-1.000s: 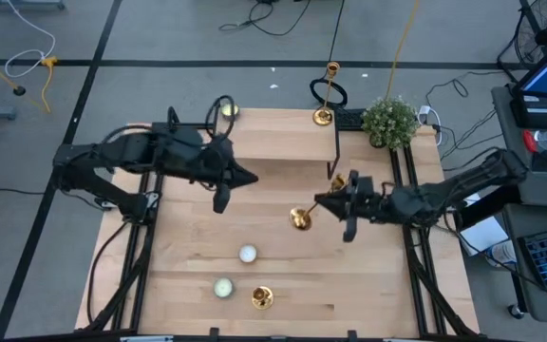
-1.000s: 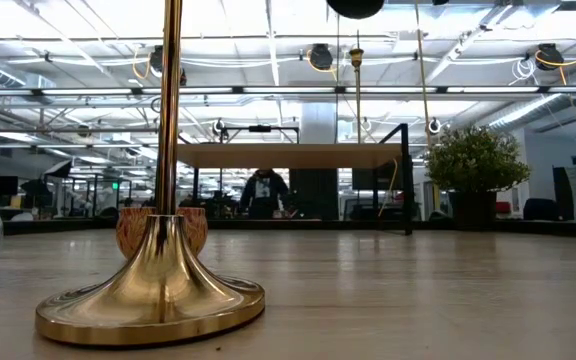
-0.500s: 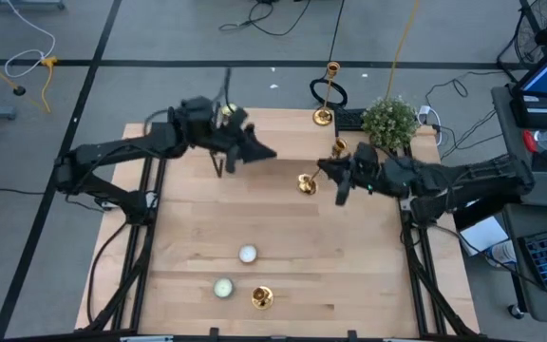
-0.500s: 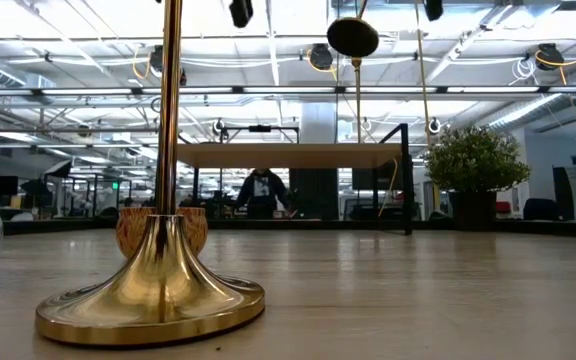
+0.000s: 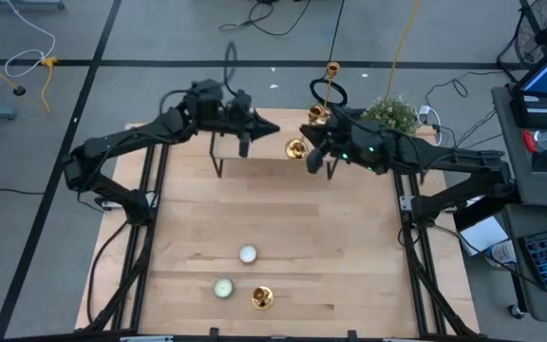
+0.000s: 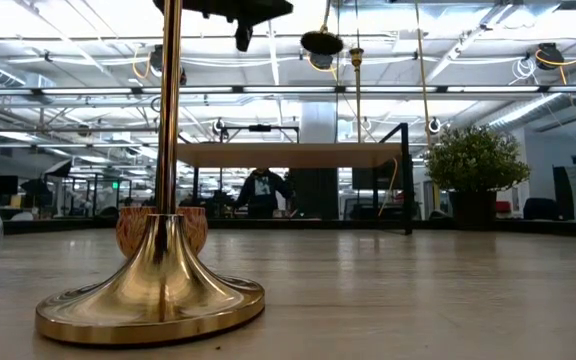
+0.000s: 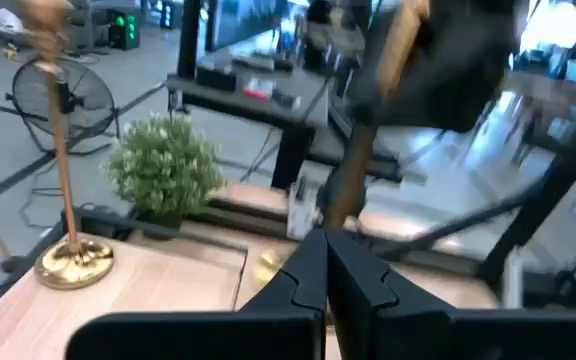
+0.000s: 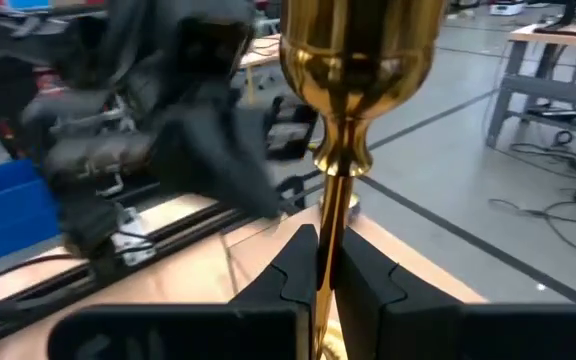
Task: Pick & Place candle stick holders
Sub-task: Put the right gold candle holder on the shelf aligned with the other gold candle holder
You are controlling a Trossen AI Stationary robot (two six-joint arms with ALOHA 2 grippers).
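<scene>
Brass candle stick holder [image 8: 353, 60] hangs above the table's [image 5: 283, 237] far edge, the right gripper [image 5: 313, 142] clamped on its slim stem. Second holder [image 5: 262, 298] stands near the front edge, third [image 5: 325, 95] at the back. Left gripper [image 5: 245, 136] hovers nearby, jaws together, empty. No writing is legible

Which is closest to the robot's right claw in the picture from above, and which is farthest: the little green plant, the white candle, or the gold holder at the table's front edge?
Counting from the right claw:
1. The little green plant, at the table's back right corner.
2. The white candle, on the front half of the table.
3. The gold holder, at the front edge, just past the white candle.
</scene>
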